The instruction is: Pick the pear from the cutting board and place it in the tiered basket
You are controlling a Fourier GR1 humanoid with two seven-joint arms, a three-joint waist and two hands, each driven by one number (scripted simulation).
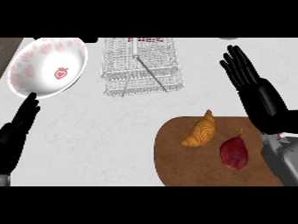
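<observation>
A dark red pear [233, 152] with a short stem lies on the round brown cutting board [177, 162] at the lower right. An orange croissant [200, 130] lies just left of it on the same board. The white wire tiered basket [140, 65] stands at the top middle of the counter. My right hand [258, 94] is open, fingers straight, above and to the right of the pear, not touching it. My left hand [12, 131] sits at the lower left, fingers straight, its tip close under the bowl.
A white bowl [48, 65] with red strawberry prints sits at the upper left, next to the basket. The pale marble counter [106, 131] stretches between the board, the bowl and the basket.
</observation>
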